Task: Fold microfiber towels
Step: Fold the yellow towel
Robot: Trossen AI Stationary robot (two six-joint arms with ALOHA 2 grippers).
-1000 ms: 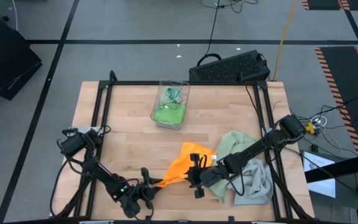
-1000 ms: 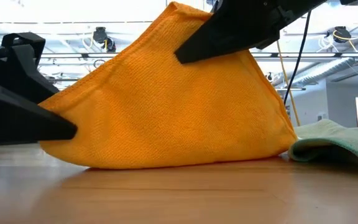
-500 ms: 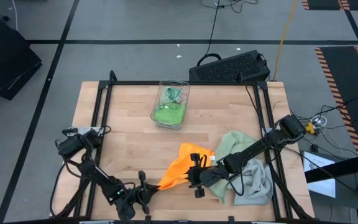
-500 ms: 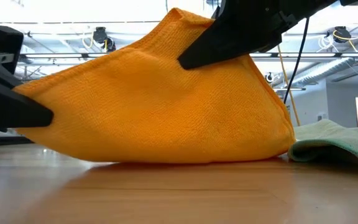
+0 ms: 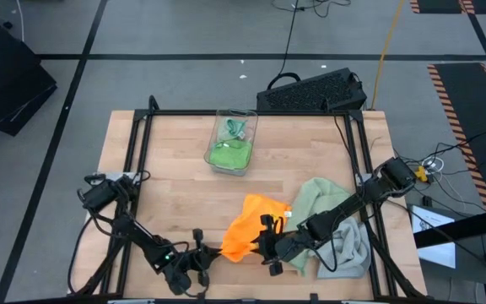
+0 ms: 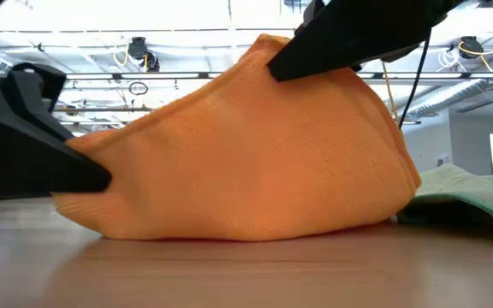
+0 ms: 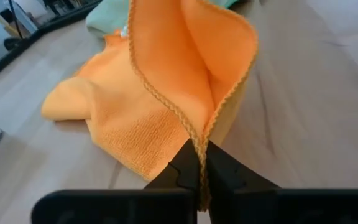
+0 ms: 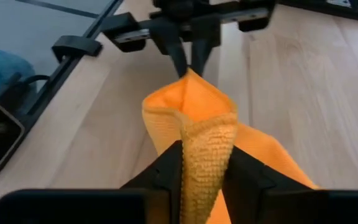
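Observation:
The orange towel (image 5: 245, 230) lies bunched near the table's front middle, held up between both grippers, its underside on the wood (image 6: 229, 235). My left gripper (image 5: 212, 252) is shut on the towel's left end, low over the table. My right gripper (image 5: 266, 245) is slightly open around the towel's raised top at the right. The sage green towel (image 5: 315, 199) and the light grey towel (image 5: 351, 245) lie heaped under my right arm. The bright green towel (image 5: 229, 154) sits in the clear bin (image 5: 236, 118). No blue towel shows on the table. My left gripper pinches the towel's hemmed edges (image 7: 199, 144) where two layers meet at a corner-like fold. The fingers lie level, coming from the table's left. The towel rises away from them, open like a pocket, with its lower part on the table. My right gripper has a folded ridge (image 8: 205, 140) of the towel between its two fingers, several layers thick. The fingers slant down from the table's right onto the towel's highest part (image 6: 291, 60). The cloth drapes from there to the table and toward my left gripper.
The black frame rails (image 5: 137, 160) run along the table's left and right sides. A black case with a handle lies behind the far edge. Bare wood (image 5: 175, 194) lies between the bin and the orange towel.
My left gripper has pulled the towel's end toward the table's left, drawing it out, then come back to the right. My right gripper has moved toward the near edge with the raised part. The towel now stands shorter and more bunched. My left gripper has closed, and my right gripper has begun to open.

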